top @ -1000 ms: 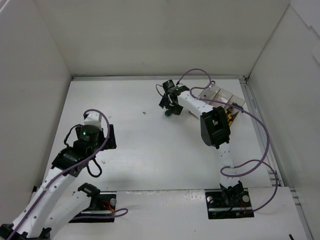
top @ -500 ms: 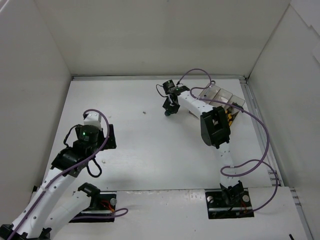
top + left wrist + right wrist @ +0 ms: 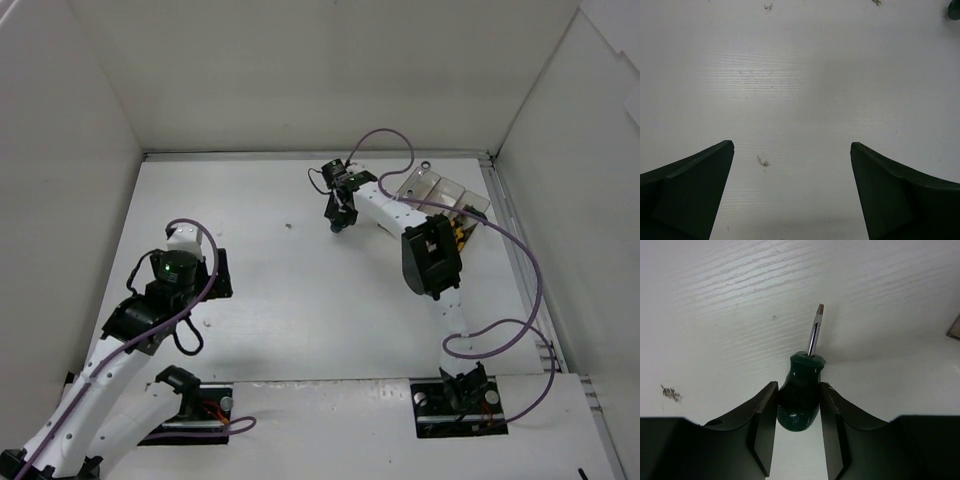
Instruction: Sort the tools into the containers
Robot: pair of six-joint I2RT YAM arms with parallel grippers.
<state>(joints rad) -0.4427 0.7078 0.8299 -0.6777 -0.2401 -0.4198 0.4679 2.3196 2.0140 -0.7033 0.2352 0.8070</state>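
A green screwdriver (image 3: 800, 407) is grasped by the right end effector (image 3: 798, 386), shaft toward 12 o'clock. The left end effector (image 3: 792, 150) is released.

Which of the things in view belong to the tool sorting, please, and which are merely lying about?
Part of the job:
- green-handled screwdriver, clamped in the right gripper
- clear containers
- yellow-handled pliers, already in one bin

Just there:
- dirt specks on the table
- purple cables along the arms
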